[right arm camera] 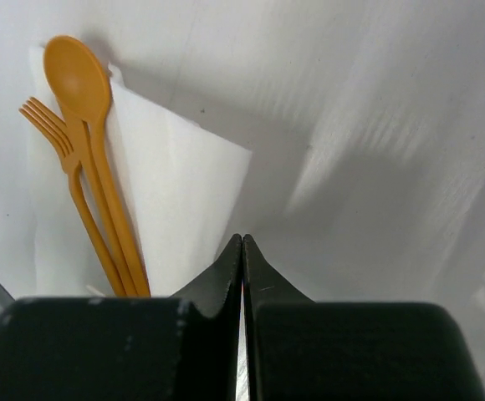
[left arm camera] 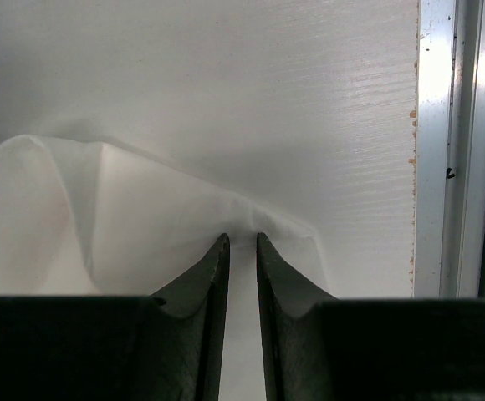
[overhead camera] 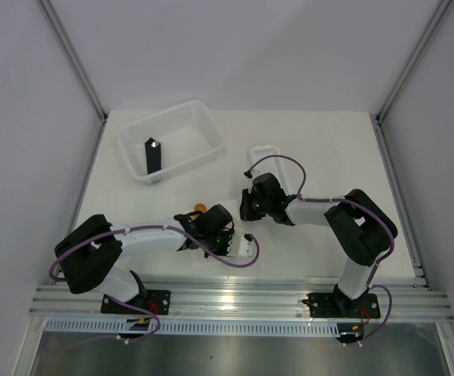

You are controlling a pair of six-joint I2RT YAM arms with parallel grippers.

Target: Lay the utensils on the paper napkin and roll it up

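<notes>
right wrist view: the utensils (right arm camera: pixel 102 192) lie together on the paper napkin (right arm camera: pixel 184 192), so rolling seems the step in hand; right gripper (right arm camera: pixel 242 240) closed tight, empty; left gripper (left arm camera: pixel 237 240) barely parted at the napkin's raised edge, hold unclear; next calls for folding that edge over them.

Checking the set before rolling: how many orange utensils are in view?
3: spoon, fork and a third handle between them, side by side on the napkin in the right wrist view. The third may be a knife, partly hidden beneath the spoon.

Bright, even light — soft shadows, pale glare streaks on the table (right arm camera: pixel 376 167).
</notes>
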